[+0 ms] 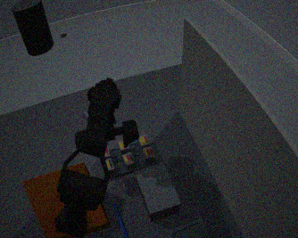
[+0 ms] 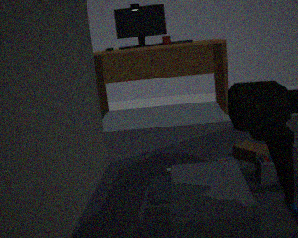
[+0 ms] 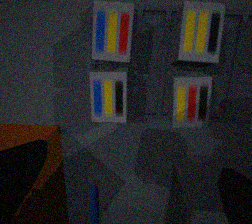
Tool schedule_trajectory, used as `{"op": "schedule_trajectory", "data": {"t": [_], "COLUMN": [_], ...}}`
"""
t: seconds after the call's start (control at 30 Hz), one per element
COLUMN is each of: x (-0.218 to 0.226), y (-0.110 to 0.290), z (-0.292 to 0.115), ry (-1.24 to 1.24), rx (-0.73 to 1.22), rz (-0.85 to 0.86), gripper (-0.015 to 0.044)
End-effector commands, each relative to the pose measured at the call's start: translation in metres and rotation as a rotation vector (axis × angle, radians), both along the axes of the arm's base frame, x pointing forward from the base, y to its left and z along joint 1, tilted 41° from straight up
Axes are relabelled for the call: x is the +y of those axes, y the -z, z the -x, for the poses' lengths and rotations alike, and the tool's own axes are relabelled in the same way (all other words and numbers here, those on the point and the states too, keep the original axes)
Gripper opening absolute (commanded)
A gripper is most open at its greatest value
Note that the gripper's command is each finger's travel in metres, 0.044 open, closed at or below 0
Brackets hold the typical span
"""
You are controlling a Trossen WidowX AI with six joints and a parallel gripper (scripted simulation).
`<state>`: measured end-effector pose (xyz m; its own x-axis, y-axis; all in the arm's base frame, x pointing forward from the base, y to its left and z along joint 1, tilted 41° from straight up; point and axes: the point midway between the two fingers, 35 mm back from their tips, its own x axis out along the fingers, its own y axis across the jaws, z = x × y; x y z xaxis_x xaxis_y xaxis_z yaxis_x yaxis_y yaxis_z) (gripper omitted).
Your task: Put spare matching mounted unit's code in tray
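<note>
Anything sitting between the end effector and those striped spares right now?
Nothing visible does. In the wrist view the four labelled spares, such as the blue-yellow-red one and the yellow-red-black one, show unobstructed ahead of the open, empty end effector. The orange mat lies off to the side.
</note>
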<state>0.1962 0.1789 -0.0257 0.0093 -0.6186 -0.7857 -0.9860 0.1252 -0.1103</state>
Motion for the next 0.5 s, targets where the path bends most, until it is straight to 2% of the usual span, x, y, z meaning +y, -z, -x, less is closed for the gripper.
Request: {"op": "schedule_trajectory", "data": {"t": [0.0,0.1,0.27,0.47], "x": [-0.006,-0.006,-0.023,-0.028], "y": [0.012,0.012,0.039,0.046], "z": [0.020,0.020,0.022,0.023], "ry": [-0.101,-0.101,-0.101,-0.101], "rx": [0.098,0.098,0.098,0.098], "rz": [0.019,0.019,0.020,0.020], "gripper": [0.0440,0.0440,0.0309,0.0300]}}
